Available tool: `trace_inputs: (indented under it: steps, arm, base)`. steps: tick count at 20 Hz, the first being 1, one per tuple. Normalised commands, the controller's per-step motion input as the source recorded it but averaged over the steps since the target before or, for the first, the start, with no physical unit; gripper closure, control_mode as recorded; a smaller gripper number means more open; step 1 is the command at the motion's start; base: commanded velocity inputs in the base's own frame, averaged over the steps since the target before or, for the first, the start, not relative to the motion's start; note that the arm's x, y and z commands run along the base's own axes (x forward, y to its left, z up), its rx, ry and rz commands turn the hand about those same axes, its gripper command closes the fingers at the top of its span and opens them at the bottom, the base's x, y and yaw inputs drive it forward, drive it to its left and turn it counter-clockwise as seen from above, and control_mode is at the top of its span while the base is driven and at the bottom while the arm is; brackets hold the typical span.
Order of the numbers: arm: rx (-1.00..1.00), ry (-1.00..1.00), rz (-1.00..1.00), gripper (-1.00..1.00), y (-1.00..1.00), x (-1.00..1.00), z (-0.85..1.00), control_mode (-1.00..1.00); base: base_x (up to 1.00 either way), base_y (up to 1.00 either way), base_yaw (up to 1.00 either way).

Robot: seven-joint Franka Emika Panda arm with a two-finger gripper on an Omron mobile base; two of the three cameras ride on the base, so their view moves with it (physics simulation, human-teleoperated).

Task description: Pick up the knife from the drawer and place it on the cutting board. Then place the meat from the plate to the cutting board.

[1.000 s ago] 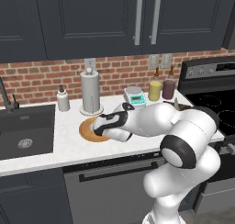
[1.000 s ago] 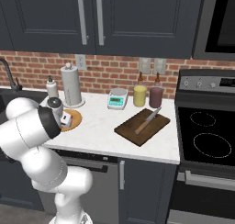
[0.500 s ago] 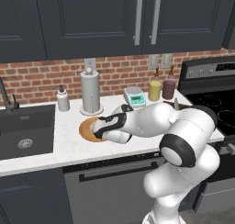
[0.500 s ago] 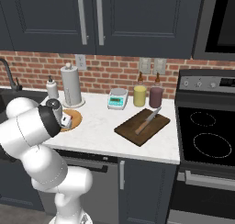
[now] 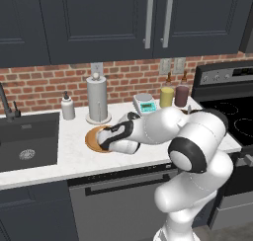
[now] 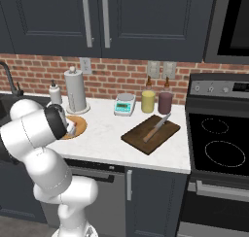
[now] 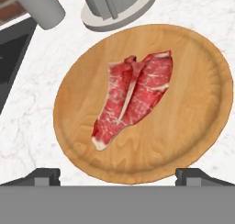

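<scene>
A: Any text? Scale [image 6: 125,104] display unreadable.
B: Jaws spread wide above meat [image 7: 133,95], centred on plate [image 7: 197,126] near tabletop's front edge. Knife [image 6: 156,127] on cutting board [image 6: 137,136]; open tabletop between.

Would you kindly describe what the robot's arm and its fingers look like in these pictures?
The arm is glossy white, built of rounded, bulbous segments with dark grey-black bands at the joints. No cables or markings show. The gripper ends in two small, blocky dark grey fingers.
</scene>
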Motion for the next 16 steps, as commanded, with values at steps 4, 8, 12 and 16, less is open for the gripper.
trace_inputs:
  steps: [4,8,12,16]
  arm:
    - [0.0,0.0,0.0,-1.0,0.18,0.0,0.0,-1.0]
    - [0.0,0.0,0.0,-1.0,0.09,0.0,0.0,-1.0]
    - [0.01,0.0,0.01,-1.0,0.0,0.0,0.0,-1.0]
    - [0.0,0.0,0.01,-1.0,0.0,0.0,0.0,-1.0]
  base:
    - [0.0,0.0,0.0]
    - [0.0,0.0,0.0]
    - [0.0,0.0,0.0]
    - [0.0,0.0,0.0]
